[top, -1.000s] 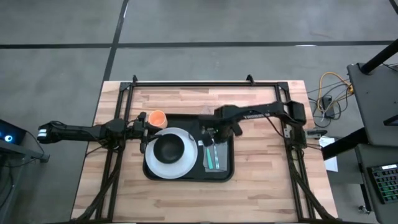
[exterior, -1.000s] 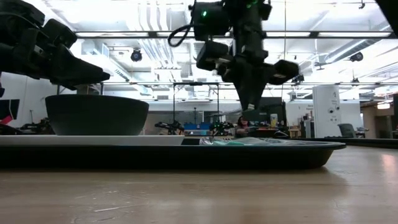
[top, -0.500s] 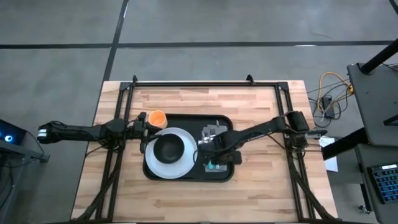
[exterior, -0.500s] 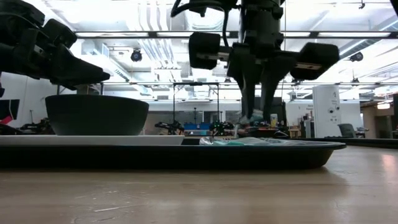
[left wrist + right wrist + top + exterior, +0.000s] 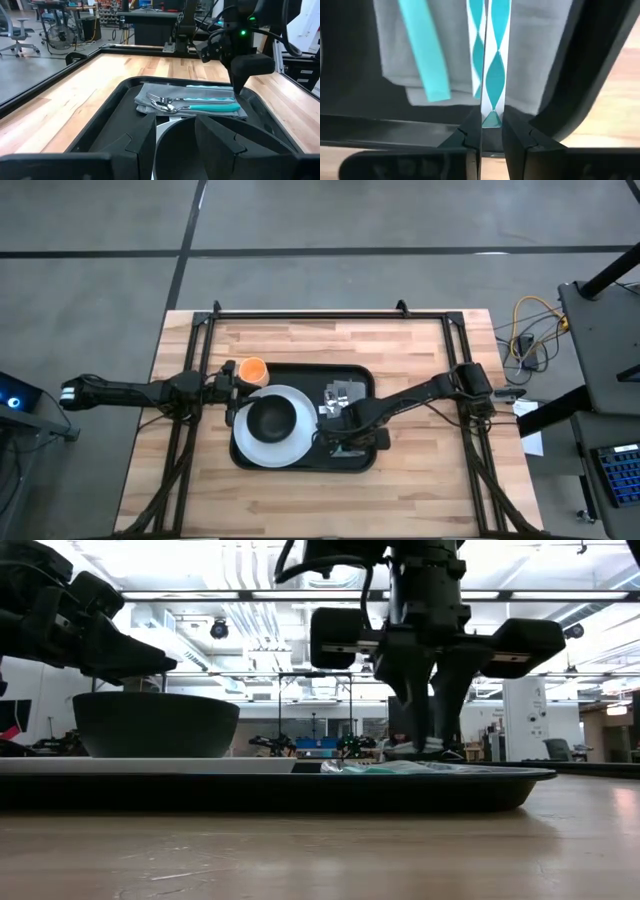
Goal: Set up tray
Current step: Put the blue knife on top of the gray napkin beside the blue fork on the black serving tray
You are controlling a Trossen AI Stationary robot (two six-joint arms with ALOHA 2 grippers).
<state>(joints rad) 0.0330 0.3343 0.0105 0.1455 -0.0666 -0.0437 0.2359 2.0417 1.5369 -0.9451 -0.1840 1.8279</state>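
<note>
The black tray (image 5: 300,370) (image 5: 300,790) lies mid-table. In its left part it carries a white plate (image 5: 300,442) with a black bowl (image 5: 272,420) (image 5: 155,725). In its right part lies a grey napkin (image 5: 150,95) with a teal-handled fork and spoon (image 5: 200,106) and, held just above them, a teal-and-white striped stick (image 5: 496,75). My right gripper (image 5: 345,445) (image 5: 432,745) (image 5: 239,90) (image 5: 491,135) points down at the napkin's near end, shut on that stick. My left gripper (image 5: 232,395) (image 5: 175,145) hovers open over the plate's left edge, touching nothing. My right gripper holds the striped stick by its near end (image 5: 492,119), pinched between the two fingers (image 5: 470,137). The fingers come from above, pointing down, and lie across it. The rest of the stick is held just above the napkin, running toward the table's far edge.
An orange cup (image 5: 252,369) stands at the tray's far-left corner, close to my left gripper. A black frame (image 5: 330,313) runs along the table's far edge and sides. Bare wood (image 5: 300,500) lies near and right of the tray.
My right gripper has moved from above the far part of the napkin toward the table's near edge, has come down to the napkin's near end, and its wrist has turned. The tray, plate and bowl have stayed put.
</note>
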